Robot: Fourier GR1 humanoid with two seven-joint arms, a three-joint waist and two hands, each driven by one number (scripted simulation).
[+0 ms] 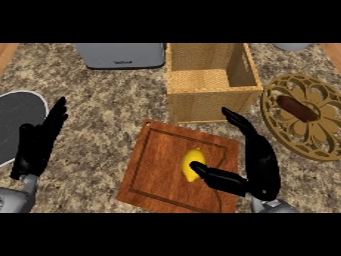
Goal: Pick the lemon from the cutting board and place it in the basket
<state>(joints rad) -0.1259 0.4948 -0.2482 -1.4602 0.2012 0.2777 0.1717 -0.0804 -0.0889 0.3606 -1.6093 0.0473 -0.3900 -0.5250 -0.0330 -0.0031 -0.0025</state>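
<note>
- Left hand [38,142]: resting at the left, fingers straight, holding nothing.
- Lemon [193,163]: not yet lifted, on the cutting board [162,172].
- Right hand [256,165]: open beside the lemon, thumb touching it, not yet closed.
- Basket [210,75]: awaiting the lemon; grasp, lift and placement remain.

A kitchen, by its speckled granite counter [114,100] carrying a wooden cutting board [165,185] at six o'clock, a toaster [121,55] at eleven, and a wicker basket [210,102] at twelve.
</note>
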